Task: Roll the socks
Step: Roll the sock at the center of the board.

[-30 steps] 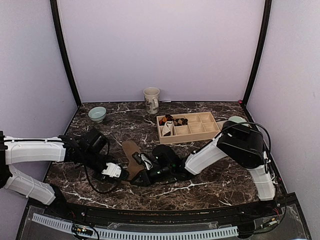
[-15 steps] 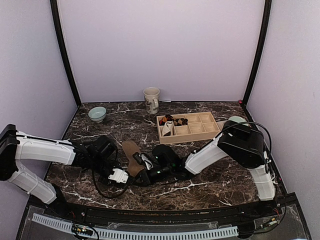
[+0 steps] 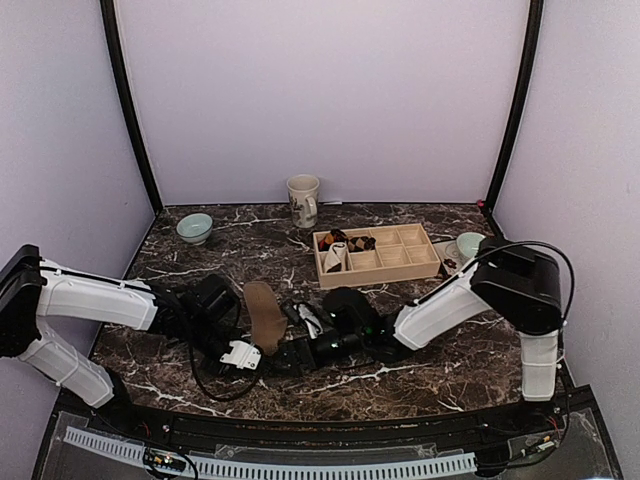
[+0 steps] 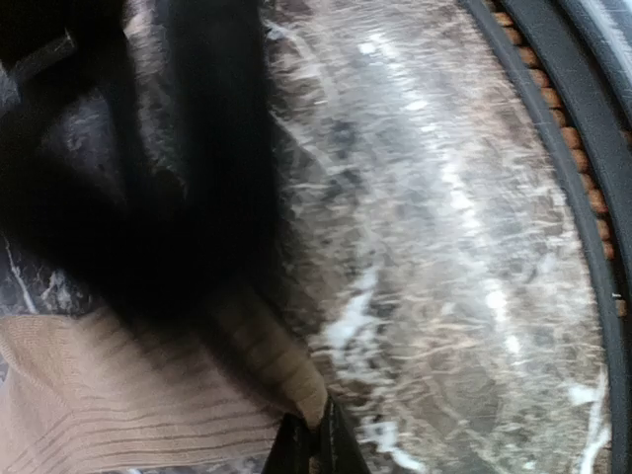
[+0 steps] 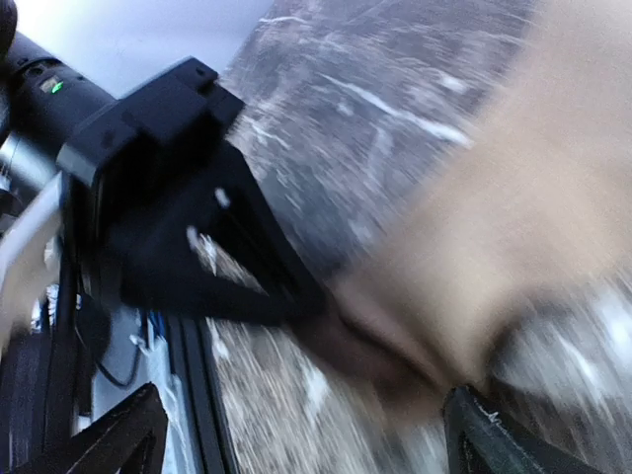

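Pinching only a cuff corner of the tan sock, at 7 o'clock from the tray, the left gripper risks slippage, since the right gripper stands wide, giving no support.

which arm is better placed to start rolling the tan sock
Left, likely. The left gripper is shut on the ribbed corner of the plain tan fabric sock, ready to turn it over; the right gripper stands open, holding nothing.
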You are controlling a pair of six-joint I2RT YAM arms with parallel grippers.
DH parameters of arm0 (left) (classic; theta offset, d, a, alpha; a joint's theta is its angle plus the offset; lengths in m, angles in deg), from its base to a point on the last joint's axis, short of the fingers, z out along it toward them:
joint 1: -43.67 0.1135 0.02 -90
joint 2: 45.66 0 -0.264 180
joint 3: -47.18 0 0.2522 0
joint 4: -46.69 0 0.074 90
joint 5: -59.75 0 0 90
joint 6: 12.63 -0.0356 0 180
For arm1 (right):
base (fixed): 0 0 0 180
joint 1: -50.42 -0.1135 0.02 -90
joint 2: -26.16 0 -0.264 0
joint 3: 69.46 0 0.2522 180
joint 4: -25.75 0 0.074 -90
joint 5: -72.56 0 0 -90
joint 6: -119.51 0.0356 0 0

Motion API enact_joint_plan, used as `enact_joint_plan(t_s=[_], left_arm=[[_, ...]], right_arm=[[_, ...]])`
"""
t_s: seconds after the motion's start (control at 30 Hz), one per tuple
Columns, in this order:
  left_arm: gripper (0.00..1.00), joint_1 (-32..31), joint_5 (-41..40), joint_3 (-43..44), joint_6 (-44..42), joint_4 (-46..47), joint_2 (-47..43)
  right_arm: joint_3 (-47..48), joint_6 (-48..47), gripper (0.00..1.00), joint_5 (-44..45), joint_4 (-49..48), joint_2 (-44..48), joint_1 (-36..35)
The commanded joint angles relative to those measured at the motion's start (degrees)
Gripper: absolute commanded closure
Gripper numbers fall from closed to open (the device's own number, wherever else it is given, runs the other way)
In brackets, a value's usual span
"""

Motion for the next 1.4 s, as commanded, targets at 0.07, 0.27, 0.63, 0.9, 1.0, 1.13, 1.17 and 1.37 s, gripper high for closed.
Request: enact_joint_plan(t_s=[0.07,0.27,0.63,0.9,1.0,1.13,1.17,1.37], left_arm=[[1.0,0.6,7.2,4.0,1.4,-12.7,4.4],[1.0,2.0,9.8,8.2,3.3,-14.2,8.2],[1.0,7.4,16.4,17.1,3.5,-22.2,18.4],[1.0,11.6,21.9,23.5,2.3,-30.9,26.6],[1.0,11.8,21.8,24.9,1.2,-33.3,29.0],[1.0,11.8,20.7,26.8,0.4,-35.2,31.6],[1.0,11.8,20.7,27.2,0.4,-35.5,32.0],[1.0,11.8,20.1,27.7,-0.8,-37.3,32.7]], right_arm=[[-10.3,-4.5,0.01,19.2,11.2,10.8,1.2],[-13.4,-2.5,0.01,50.5,22.3,22.7,-1.8],[-34.9,-30.9,0.0,67.0,-19.2,37.0,-13.0],[-23.1,-45.7,0.18,45.9,-4.4,28.9,-16.6],[-17.7,-49.8,0.2,39.6,-2.4,22.3,-16.7],[-11.6,-56.0,0.21,34.8,-3.9,15.7,-16.6],[-10.2,-57.3,0.21,34.1,-3.9,13.9,-16.5],[-6.1,-59.9,0.27,28.7,-4.9,7.1,-13.9]])
